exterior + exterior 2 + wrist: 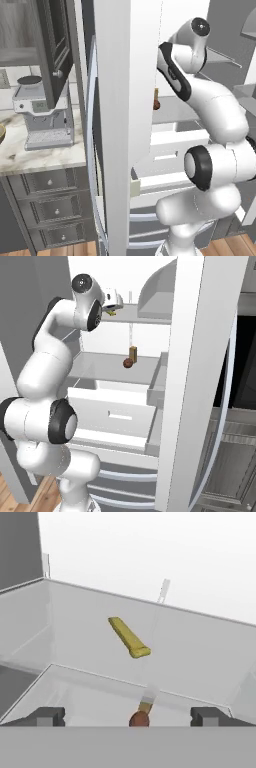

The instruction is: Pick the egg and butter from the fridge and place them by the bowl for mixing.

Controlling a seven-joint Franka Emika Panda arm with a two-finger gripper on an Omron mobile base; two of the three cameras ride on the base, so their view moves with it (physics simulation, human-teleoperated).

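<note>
The fridge (100,368) stands open, and my arm reaches into its upper part. The butter (129,637), a slim yellow stick, lies flat on a see-through upper shelf, ahead of my open gripper (130,716) and apart from its fingertips (50,716). In the right base view my gripper (114,305) hangs at the front of that shelf. One shelf lower rests the egg (128,363), small, round and brown, seen through the shelf as the egg (140,718). A sliver of the bowl (1,134) shows on the counter's far left.
A small tan block (133,353) stands upright right behind the egg. White drawers (115,416) sit under that shelf. The open fridge door (127,125) stands between the arm and the marble counter (40,155), which carries a grey coffee machine (42,112).
</note>
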